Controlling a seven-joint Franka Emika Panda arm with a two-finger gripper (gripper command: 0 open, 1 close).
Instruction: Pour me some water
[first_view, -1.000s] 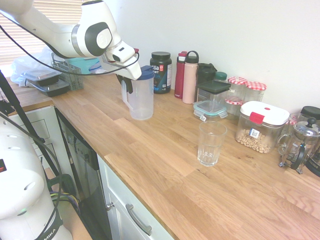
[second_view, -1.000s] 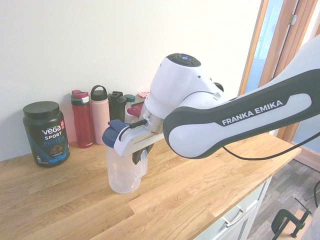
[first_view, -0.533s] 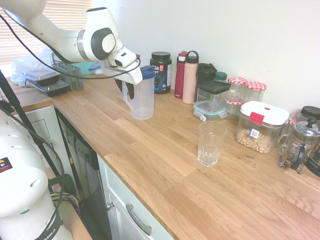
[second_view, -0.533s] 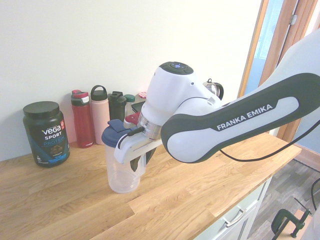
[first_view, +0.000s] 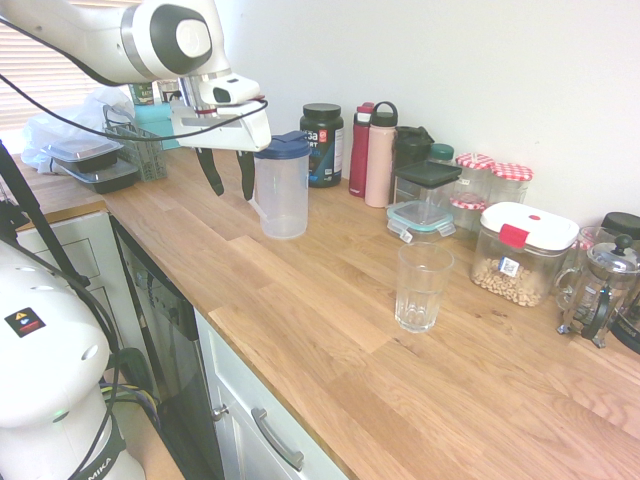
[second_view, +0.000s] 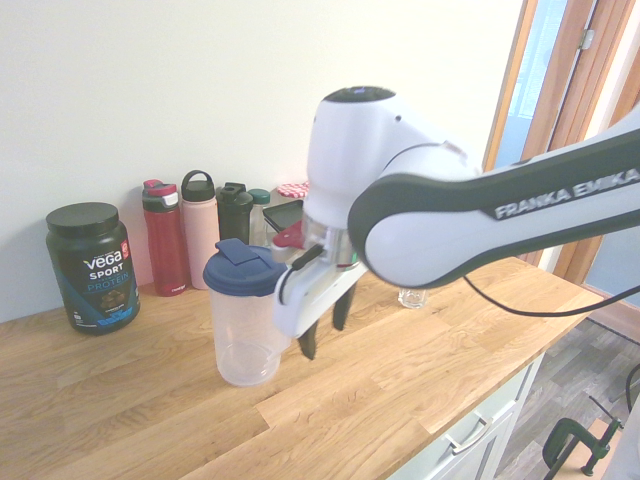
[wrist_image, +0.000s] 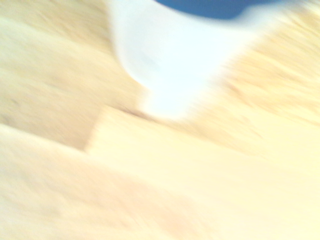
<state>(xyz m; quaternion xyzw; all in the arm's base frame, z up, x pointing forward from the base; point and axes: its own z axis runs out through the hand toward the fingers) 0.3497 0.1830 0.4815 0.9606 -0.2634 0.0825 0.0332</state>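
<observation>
A clear plastic jug (first_view: 282, 195) with a blue lid stands upright on the wooden counter (first_view: 330, 330). It also shows in the second exterior view as the jug (second_view: 243, 330), and blurred in the wrist view as the jug (wrist_image: 170, 60). My gripper (first_view: 232, 190) hangs just left of the jug, open, fingers pointing down, nothing between them. From the other side the gripper (second_view: 323, 335) sits beside the jug, apart from it. A clear drinking glass (first_view: 421, 287) stands upright further along the counter. Behind the arm only a bit of the glass (second_view: 410, 297) shows.
Along the wall stand a black protein tub (first_view: 322, 143), a red bottle (first_view: 360, 148), a pink bottle (first_view: 380, 155), jars and food boxes (first_view: 520, 252), and a French press (first_view: 597, 290). A rack and trays (first_view: 95, 160) sit at the counter's far left end.
The gripper was shut on the jug's handle; it has opened, let go and drawn away sideways. The jug stays standing in place.
</observation>
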